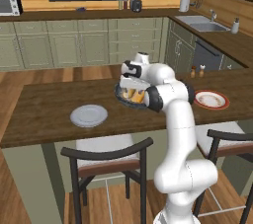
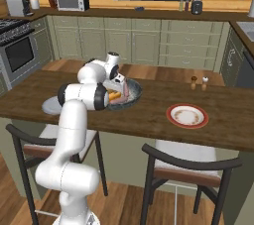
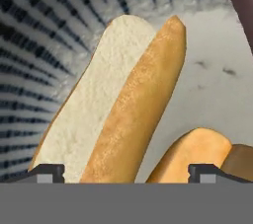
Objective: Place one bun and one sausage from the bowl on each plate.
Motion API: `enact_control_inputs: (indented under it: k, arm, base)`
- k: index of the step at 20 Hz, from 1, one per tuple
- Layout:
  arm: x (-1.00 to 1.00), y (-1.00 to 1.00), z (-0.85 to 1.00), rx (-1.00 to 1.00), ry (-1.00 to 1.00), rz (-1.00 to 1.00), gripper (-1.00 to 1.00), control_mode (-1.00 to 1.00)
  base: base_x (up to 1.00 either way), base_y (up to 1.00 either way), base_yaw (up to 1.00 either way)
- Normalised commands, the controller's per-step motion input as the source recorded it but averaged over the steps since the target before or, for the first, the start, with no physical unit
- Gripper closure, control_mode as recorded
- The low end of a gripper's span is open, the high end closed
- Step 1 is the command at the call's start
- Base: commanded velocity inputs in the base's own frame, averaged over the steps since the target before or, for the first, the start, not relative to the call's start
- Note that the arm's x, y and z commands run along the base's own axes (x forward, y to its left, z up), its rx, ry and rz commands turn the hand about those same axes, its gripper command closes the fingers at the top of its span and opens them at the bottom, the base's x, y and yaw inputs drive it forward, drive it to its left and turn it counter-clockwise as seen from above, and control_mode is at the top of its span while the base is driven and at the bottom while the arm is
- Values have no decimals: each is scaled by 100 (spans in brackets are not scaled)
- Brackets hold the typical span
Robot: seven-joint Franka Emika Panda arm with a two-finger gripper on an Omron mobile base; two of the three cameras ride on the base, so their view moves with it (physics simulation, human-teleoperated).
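My gripper (image 3: 126, 173) is open and reaches down into the speckled bowl (image 1: 119, 95) (image 2: 134, 94) at the middle of the wooden counter. In the hand view a split yellow-orange bun (image 3: 118, 104) lies lengthwise between the two fingertips (image 3: 47, 171), which stand apart on either side of it. A second bun (image 3: 197, 151) lies to its right, with a brownish sausage end (image 3: 242, 161) beside it. In the right base view a pinkish sausage (image 2: 127, 88) shows in the bowl. The grey plate (image 1: 89, 115) (image 2: 48, 106) and the red-rimmed plate (image 1: 211, 99) (image 2: 187, 115) are bare.
Two small shakers (image 1: 196, 71) (image 2: 198, 83) stand at the counter's far edge. Two dark chairs (image 1: 111, 159) (image 2: 188, 164) are tucked under the near side. The arm's elbow (image 1: 168, 94) hangs over the counter between bowl and red-rimmed plate.
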Motion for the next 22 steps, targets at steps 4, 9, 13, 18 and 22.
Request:
enact_control_inputs:
  k: [4, 9, 13, 18, 22]
  arm:
    - [3, 5, 21, -4, 3, 0, -100, -100]
    - [22, 34, -8, -4, 0, 0, -100, -100]
    - [1, -13, -30, 1, 0, 0, -100, -100]
    - [-18, -31, -2, 3, 6, 0, -100, -100]
    - [-4, -3, 0, 0, 1, 0, -100, -100]
  base:
    - [0, 0, 0]
    - [0, 0, 0]
    - [0, 0, 0]
    - [0, 0, 0]
    - [0, 0, 0]
